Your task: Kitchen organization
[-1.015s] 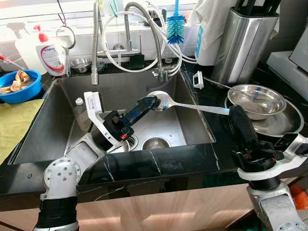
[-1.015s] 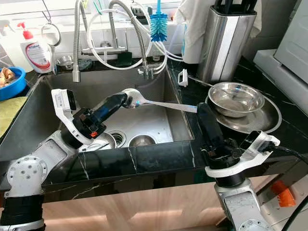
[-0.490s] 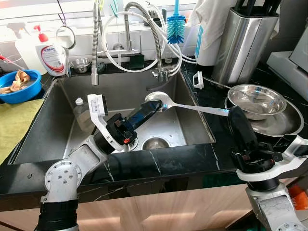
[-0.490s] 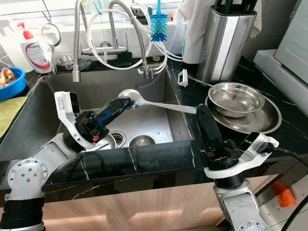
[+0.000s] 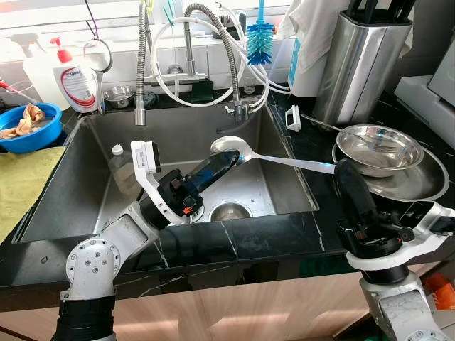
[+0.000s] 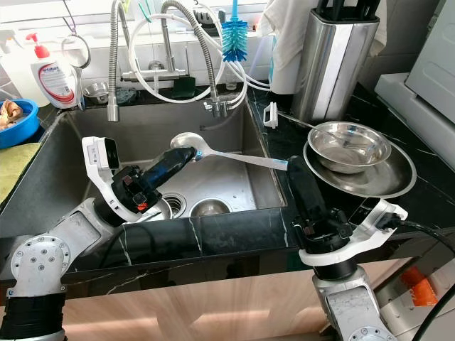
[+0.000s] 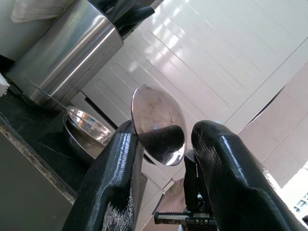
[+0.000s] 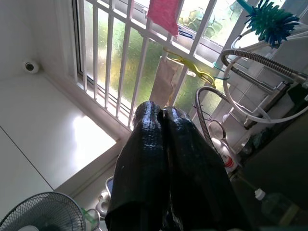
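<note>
Ladle (image 5: 234, 149) bowl between left fingers (image 7: 115, 163)

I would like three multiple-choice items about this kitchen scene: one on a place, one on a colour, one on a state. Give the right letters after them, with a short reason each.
1. Where is the bowl of the ladle?
A. over the sink
B. inside the knife block
C. on the yellow cloth

2. What colour is the bottle brush?
A. red
B. blue
C. black

3. How does the right gripper stand?
A. wide open, apart from everything
B. shut on the ladle's handle
C. shut on the steel bowl

Answers:
1 A: the ladle bowl hangs above the sink, between the fingers of the left gripper.
2 B: its bristles are blue.
3 B: its fingers are pressed together where the handle ends.
</note>
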### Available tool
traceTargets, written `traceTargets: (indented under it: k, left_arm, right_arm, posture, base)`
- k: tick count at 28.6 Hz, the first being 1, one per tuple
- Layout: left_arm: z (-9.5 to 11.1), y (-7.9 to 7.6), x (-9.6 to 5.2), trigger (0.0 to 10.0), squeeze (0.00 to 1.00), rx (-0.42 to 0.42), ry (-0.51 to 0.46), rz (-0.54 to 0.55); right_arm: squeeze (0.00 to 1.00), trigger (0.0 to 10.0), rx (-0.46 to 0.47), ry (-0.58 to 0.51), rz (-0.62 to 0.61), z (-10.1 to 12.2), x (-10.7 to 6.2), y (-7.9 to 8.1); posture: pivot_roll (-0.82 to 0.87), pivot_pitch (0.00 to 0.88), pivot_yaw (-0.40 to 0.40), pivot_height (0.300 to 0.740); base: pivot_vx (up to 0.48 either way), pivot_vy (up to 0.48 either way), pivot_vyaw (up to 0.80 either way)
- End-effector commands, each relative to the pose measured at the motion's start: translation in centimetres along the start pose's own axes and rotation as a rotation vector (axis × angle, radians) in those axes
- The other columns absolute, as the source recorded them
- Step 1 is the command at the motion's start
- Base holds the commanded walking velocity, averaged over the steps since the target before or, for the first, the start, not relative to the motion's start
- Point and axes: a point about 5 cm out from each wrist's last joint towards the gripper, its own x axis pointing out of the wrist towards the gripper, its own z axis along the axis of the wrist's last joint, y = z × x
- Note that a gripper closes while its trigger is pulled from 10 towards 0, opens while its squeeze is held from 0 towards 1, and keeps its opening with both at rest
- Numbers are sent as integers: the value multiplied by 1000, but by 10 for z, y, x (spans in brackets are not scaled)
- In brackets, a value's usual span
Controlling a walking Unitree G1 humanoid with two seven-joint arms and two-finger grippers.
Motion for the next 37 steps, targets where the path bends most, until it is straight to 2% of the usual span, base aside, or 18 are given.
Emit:
traceTargets:
  k: [1,3,8,10,11,12,13,14,21,22,27,37]
  left_arm:
    - [1,-8,3,10000,0,8,-1,-37]
    - [0,-8,3,8039,0,4,0,-39]
    - [1,-8,2,8235,0,0,-3,-35]
    - [1,-7,2,7608,0,-2,-5,-32]
    - [0,-7,2,5843,0,-3,-6,-32]
    - [0,-7,2,3176,0,-5,-7,-31]
    - [0,-7,2,3176,0,-6,-7,-31]
    - [0,-7,2,2706,0,-6,-8,-31]
    - [0,-7,2,2706,0,-8,-9,-30]
    - [0,-7,2,0,0,-10,-13,-31]
    - [2,-7,2,0,0,-17,-35,-25]
    - [18,-2,3,0,0,-83,-191,-4]
  right_arm:
    - [0,10000,21,16,-5,-5,-2,-1]
    - [0,10000,37,13,-20,-7,-5,-3]
    - [0,10000,47,6,-34,-9,-9,-4]
    - [0,10000,46,2,-37,-9,-9,-4]
    - [0,10000,46,1,-39,-9,-10,-4]
    - [0,10000,47,1,-42,-10,-10,-5]
    - [0,10000,47,1,-43,-10,-10,-5]
    - [0,10000,47,1,-43,-10,-11,-5]
    - [0,10000,48,2,-43,-10,-11,-5]
    - [0,10000,43,2,-50,-12,-12,-6]
    - [0,10000,16,10,-74,-14,-13,-7]
    - [0,10000,-10,-18,-113,-10,-13,-13]
  posture:
    - [-61,0,38,740]
    - [-62,0,37,740]
    - [-60,0,36,740]
    - [-62,0,36,740]
    - [-62,0,36,740]
    - [-62,0,34,740]
    - [-62,0,34,740]
    - [-62,0,34,740]
    - [-62,0,34,740]
    - [-60,0,35,740]
    - [-60,0,34,740]
    - [-59,0,35,740]
  base:
    - [0,0,0]
    - [0,0,0]
    - [0,0,0]
    - [0,0,0]
    - [0,0,0]
    - [0,0,0]
    - [0,0,0]
    - [0,0,0]
    - [0,0,0]
    - [0,0,0]
    - [0,0,0]
    - [0,0,0]
